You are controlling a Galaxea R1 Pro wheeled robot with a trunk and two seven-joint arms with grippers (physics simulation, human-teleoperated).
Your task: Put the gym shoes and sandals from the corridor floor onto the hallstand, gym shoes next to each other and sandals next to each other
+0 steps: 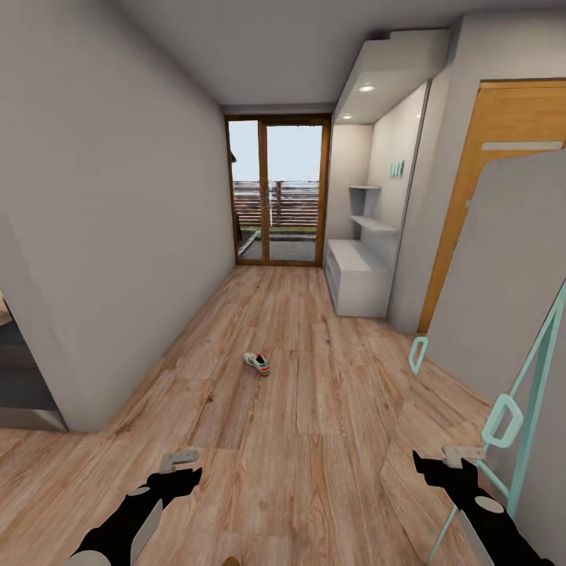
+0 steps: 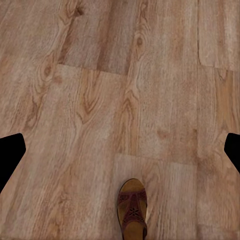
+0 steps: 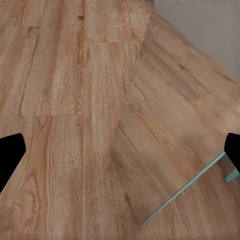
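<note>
One gym shoe, white with green and red-orange accents, lies alone on the corridor floor midway down the hall. The light-grey hallstand stands against the right wall near the glass door, with wall shelves above its bench. A brown sandal lies on the planks in the left wrist view, below and apart from my left gripper, whose black fingers are spread wide with nothing between them. My right gripper is open over bare floor. Both grippers hang low at the front.
A glass balcony door closes the corridor's far end. A grey teal-framed panel with teal handles stands close on my right, its edge near the right gripper. A wooden door lies behind it. A wall corner juts at left.
</note>
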